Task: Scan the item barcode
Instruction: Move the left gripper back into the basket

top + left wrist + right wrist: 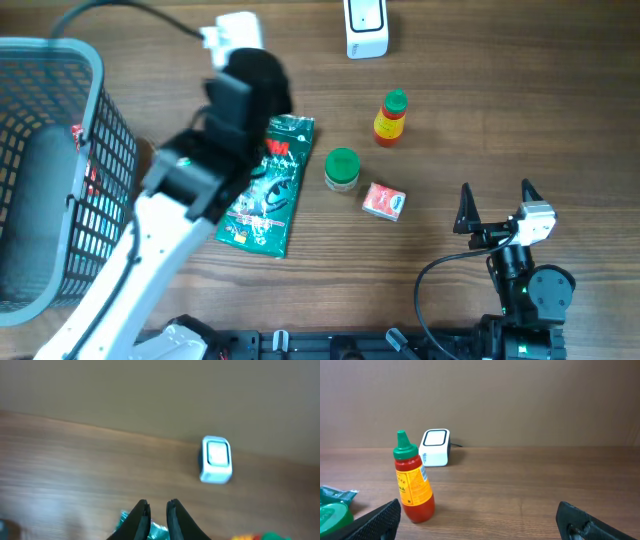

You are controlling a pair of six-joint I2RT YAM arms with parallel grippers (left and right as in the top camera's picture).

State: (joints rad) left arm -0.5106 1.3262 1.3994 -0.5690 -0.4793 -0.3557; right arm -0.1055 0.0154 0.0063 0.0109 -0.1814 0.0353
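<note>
- The wooden desk (520, 110) carries everything and shows in all three views.
- A grey slatted basket (105, 120) stands at the left edge of the desk, partly cut off by the frame. Something red shows through its slats, too small to name.
- The left arm (170, 215), white with black joints, reaches from the near edge diagonally up over the desk, just right of the basket.
- The left end effector (158, 506) sits over the top end of the packet. Its fingers are drawn close with only a slim gap, and the wrist view is blurred, so I cannot tell whether they nip the packet's edge.
- The green packet (275, 195) lies flat on the desk, tilted slightly. Its upper end is partly hidden under the left arm's head and its lower end is near the desk's front.
- The right end effector (496, 186) hovers at the near right with its fingers spread wide, released and holding nothing, well apart from every item.
- The white scanner (366, 28) stands at the far edge, well apart from the packet.
- A red sauce bottle (391, 118) with a green cap stands upright between the scanner and the smaller items.
- A green-lidded jar (342, 168) sits just beside the packet's right edge.
- A small red box (383, 201) lies near the jar, on its lower right.
</note>
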